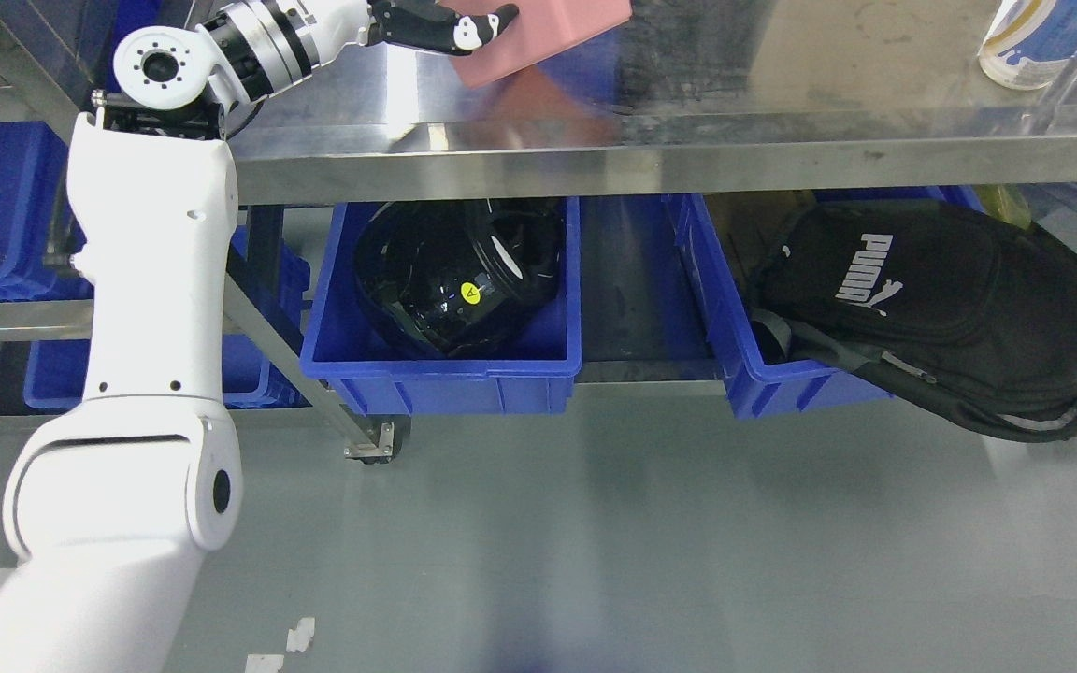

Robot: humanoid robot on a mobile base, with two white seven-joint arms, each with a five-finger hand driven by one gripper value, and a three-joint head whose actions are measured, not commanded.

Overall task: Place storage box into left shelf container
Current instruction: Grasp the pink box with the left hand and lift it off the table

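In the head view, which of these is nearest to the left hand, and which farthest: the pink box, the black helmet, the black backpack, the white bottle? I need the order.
1. Pink box: above the steel table, top edge, in the fingers of the left hand.
2. Black helmet: below, in the middle blue bin.
3. Black backpack: lower right, hanging over a blue bin.
4. White bottle: on the table, far right corner.

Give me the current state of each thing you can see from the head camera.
Left hand: fingers shut on the pink storage box.
Pink storage box: tilted, held over the steel table top.
Blue plastic bin under the table: holds a black helmet.
Second blue plastic bin: black backpack hangs over its rim.
White bottle: upright on the table.
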